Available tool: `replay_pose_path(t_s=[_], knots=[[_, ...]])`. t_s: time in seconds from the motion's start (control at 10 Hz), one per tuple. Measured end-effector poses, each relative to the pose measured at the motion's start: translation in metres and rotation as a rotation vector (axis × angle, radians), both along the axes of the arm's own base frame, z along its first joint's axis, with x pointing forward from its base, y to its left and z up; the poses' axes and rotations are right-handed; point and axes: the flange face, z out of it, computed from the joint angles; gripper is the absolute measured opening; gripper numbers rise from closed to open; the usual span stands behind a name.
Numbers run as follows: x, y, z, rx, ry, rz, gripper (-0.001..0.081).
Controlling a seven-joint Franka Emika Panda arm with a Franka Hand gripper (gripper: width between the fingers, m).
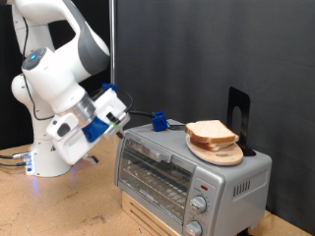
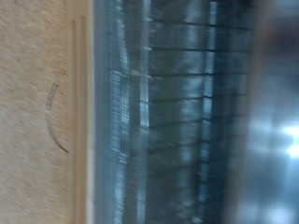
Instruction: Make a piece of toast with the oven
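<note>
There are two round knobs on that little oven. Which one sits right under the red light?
The upper knob on the oven sits directly below the red light; the other knob is lower, near the bottom edge.

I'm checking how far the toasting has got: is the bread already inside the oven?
No. The bread lies on a round wooden board on top of the oven, not on the rack inside.
</note>
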Motion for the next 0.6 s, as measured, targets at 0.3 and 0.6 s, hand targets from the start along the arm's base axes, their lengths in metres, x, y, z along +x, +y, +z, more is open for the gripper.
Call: replay_pose_path(t_s=[0.3,0.6], knots=[[0.001,0.030,0.016,-0.040,-0.004,0.023,0.0803],[-0.001,0.047,0.009,-0.086,0.002,0.011,0.0803]])
